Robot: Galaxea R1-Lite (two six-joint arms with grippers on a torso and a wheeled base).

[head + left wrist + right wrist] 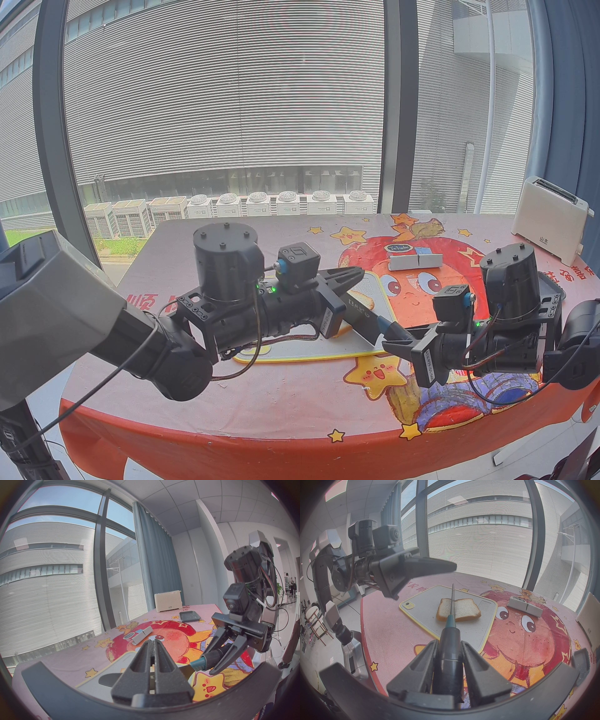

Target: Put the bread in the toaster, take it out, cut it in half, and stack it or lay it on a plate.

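Note:
A slice of bread lies flat on a grey cutting board with a yellow rim. My right gripper is shut on the dark handle of a knife, whose blade runs over the middle of the slice; whether it touches the bread I cannot tell. In the head view the right gripper holds the knife low over the board. My left gripper hangs shut and empty above the board's far side, also seen as the left gripper over the bread. The white toaster stands at the far right.
A dark square plate sits in front of the toaster. A grey block lies at mid-table beyond the board. The rectangular table ends close behind the toaster and in front of both arms.

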